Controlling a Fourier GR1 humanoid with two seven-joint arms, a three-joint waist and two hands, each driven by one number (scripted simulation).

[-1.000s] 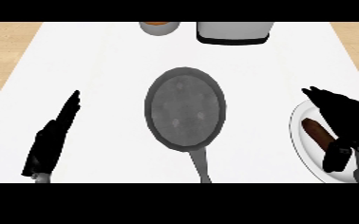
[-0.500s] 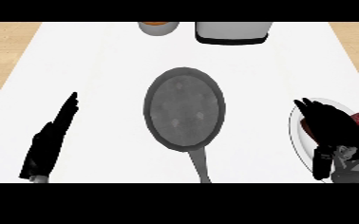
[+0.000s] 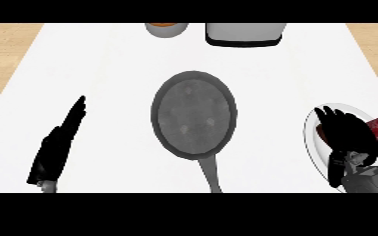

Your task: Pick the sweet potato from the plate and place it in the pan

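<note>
White tabletop; grey pan at centre, handle toward lower edge; plate at right; left robot hand open, straight, resting at left; right robot hand over plate, grip cannot be told; sweet potato on plate, mostly hidden beneath it.

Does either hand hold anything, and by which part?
Cannot tell: black right hand covers the brown sweet potato on the white round plate. Left hand holds nothing.

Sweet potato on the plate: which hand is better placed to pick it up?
The right hand: it is over the plate at the counter's right, covering most of the sweet potato. The left hand rests beyond the pan, far off.
</note>
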